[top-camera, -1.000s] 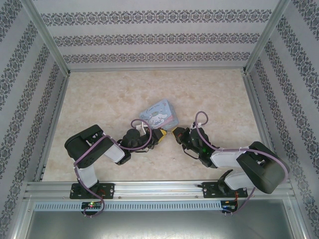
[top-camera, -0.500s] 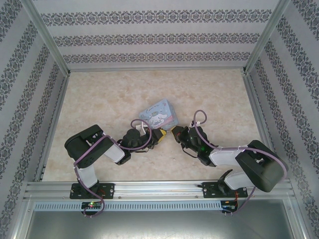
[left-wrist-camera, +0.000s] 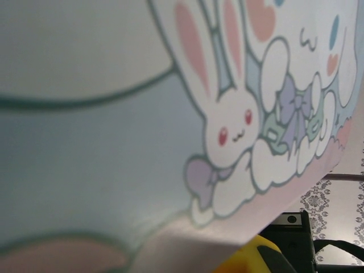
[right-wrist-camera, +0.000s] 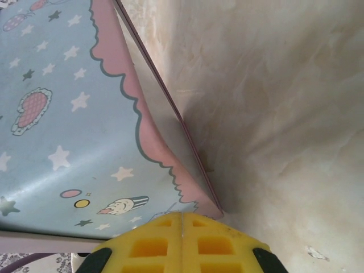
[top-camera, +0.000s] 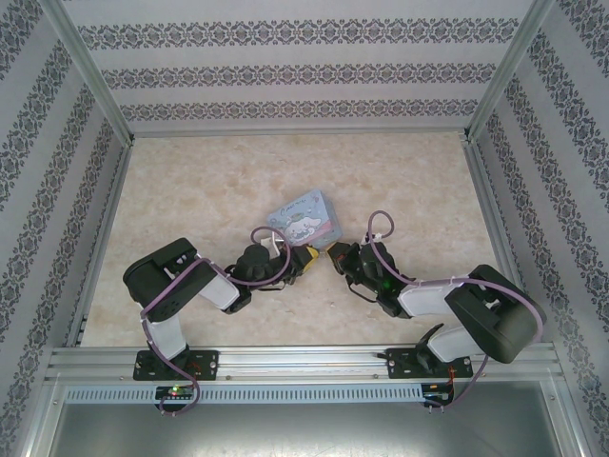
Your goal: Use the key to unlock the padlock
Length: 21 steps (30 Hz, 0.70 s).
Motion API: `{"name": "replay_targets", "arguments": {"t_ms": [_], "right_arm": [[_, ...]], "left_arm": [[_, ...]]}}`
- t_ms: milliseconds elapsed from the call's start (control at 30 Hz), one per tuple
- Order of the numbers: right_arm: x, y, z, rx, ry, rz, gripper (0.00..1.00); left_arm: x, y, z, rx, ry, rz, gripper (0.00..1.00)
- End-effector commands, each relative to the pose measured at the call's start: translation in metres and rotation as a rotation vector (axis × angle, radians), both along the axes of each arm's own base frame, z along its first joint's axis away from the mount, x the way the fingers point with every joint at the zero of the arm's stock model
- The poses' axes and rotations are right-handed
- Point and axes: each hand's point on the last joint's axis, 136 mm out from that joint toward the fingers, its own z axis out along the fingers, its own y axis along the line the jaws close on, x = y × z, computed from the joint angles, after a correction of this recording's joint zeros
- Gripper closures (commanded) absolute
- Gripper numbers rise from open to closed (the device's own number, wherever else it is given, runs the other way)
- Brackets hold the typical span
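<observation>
Right gripper (right-wrist-camera: 182,219): jaws clenched, yellow pads meeting along a thin seam, nothing discernible between them. Left gripper (top-camera: 306,257): jaws likewise clenched; whether they pinch anything cannot be told.

The two grippers stand nearly tip to tip, just beside the near corner of the tin (right-wrist-camera: 62,114), which rests on the table (right-wrist-camera: 273,85). The left wrist camera looks straight at the tin's printed face at very close range.

Padlock and key: position cannot be told; both are tiny, and the tin and jaws may be hiding them.

Hazards, as judged:
- Collision between the grippers. Cause: the gap between the tips is very small, so any advance by either arm closes it.
- Tin shoved or tipped. Cause: clenched jaws close against its corner, acting as a pusher.
- Key slipping or twisting. Cause: if a thin sliver is pinched, a nudge against tin or table could dislodge it.
- Blind alignment. Cause: neither keyhole nor key tip can be checked at present.
</observation>
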Motion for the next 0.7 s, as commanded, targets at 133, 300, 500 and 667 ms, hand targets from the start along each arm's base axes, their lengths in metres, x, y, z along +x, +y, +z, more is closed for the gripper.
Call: {"name": "replay_targets", "arguments": {"t_ms": [133, 300, 500, 667], "right_arm": [[-0.009, -0.022, -0.001, -0.079, 0.005, 0.008, 1.00], [-0.015, -0.039, 0.007, -0.161, -0.012, 0.002, 1.00], [-0.013, -0.043, 0.015, -0.151, -0.028, 0.006, 1.00], [-0.009, -0.034, 0.020, -0.135, -0.040, 0.041, 1.00]], "left_arm": [[0.000, 0.008, -0.031, 0.170, 0.080, -0.084, 1.00], [0.011, 0.020, -0.032, 0.289, 0.081, -0.144, 1.00], [0.031, 0.028, -0.027, 0.379, 0.073, -0.193, 1.00], [0.044, 0.029, -0.037, 0.397, 0.085, -0.240, 1.00]]}}
